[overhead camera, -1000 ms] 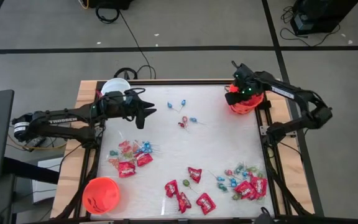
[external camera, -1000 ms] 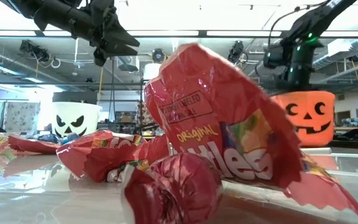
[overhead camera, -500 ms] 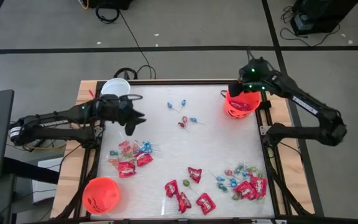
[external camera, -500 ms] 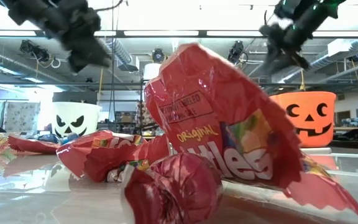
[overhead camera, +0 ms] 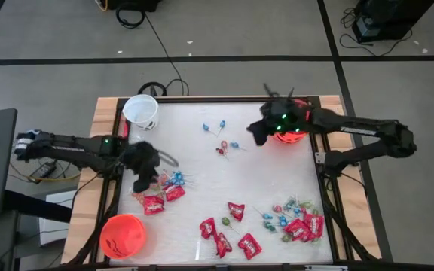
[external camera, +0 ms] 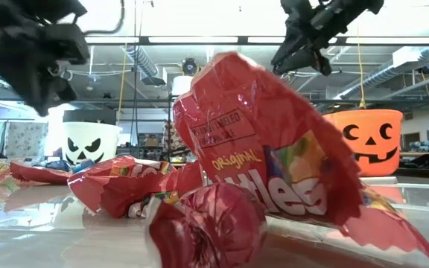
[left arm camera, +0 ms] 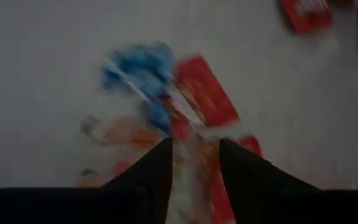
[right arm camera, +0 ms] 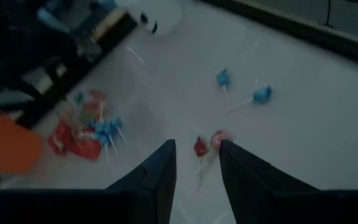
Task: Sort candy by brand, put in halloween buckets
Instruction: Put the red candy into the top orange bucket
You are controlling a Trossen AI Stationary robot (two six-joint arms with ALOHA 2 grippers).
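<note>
Hovering, fingers parted and empty: left claw [overhead camera: 143, 167] above a candy cluster [overhead camera: 160, 188] near the tabletop [overhead camera: 202, 165] edge; right claw [overhead camera: 256, 132] beside an orange bucket [overhead camera: 291, 129], lollipops [overhead camera: 224, 139] nearby

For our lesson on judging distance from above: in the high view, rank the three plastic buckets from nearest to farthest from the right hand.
From the right hand:
1. Orange-red round plastic bucket, right beside it at the table's far right corner.
2. White round plastic bucket, far left corner.
3. Second orange-red round plastic bucket, near left corner.
</note>
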